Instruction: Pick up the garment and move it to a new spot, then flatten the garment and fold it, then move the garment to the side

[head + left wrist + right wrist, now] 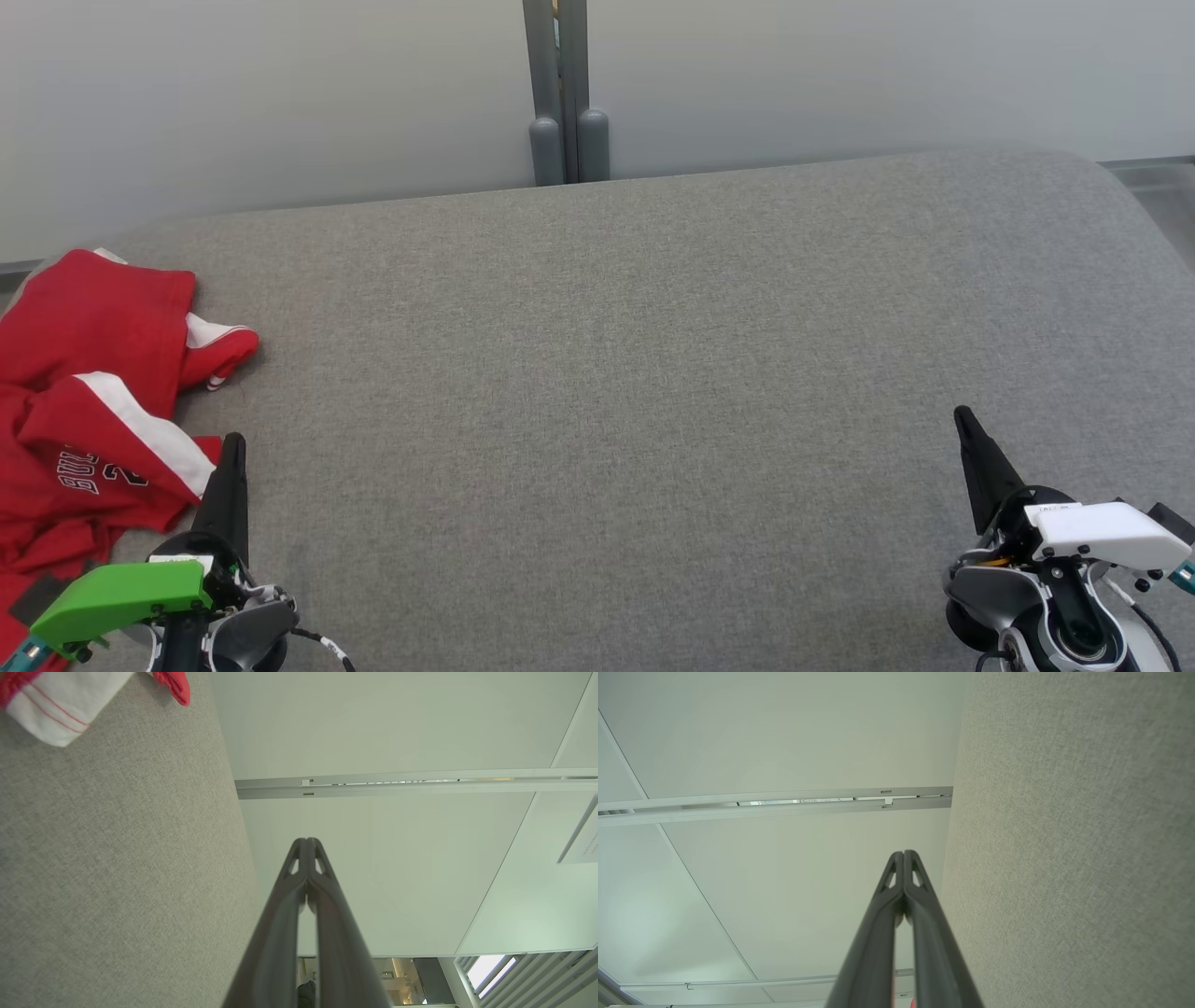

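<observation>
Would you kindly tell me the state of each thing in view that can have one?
garment: crumpled, unfolded, lying at the left of the grey surface, not held.
left gripper: shut, empty, beside the garment.
right gripper: shut, empty, over bare surface.
</observation>
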Available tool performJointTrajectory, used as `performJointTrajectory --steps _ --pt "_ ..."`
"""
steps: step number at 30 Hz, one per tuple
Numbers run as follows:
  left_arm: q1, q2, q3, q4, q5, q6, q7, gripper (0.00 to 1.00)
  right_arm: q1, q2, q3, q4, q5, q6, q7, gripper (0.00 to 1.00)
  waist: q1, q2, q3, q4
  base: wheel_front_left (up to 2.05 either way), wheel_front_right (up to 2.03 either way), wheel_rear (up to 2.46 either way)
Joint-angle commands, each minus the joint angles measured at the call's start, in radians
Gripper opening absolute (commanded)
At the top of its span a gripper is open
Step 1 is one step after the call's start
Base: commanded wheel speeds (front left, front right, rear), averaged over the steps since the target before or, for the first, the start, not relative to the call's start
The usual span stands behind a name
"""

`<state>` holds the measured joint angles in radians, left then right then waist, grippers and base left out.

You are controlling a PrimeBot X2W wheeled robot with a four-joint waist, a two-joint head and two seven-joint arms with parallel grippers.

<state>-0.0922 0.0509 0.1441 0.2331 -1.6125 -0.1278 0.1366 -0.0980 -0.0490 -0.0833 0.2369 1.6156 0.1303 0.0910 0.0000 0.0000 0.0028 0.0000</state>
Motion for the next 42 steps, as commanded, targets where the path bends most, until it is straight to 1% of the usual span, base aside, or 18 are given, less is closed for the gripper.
performJointTrajectory --steps 1,42 --pt "-0.008 0.000 0.002 0.001 0.010 -0.006 0.003 0.00 -0.009 -0.002 0.000 0.002 -0.002 0.001 0.001 0.00 0.0000 0.0000 0.000 0.000 0.00 0.00 0.00" --pt "-0.008 0.000 0.002 0.001 0.010 -0.006 0.003 0.00 -0.009 -0.002 0.000 0.002 -0.002 0.001 0.001 0.00 0.0000 0.0000 0.000 0.000 0.00 0.00 0.00"
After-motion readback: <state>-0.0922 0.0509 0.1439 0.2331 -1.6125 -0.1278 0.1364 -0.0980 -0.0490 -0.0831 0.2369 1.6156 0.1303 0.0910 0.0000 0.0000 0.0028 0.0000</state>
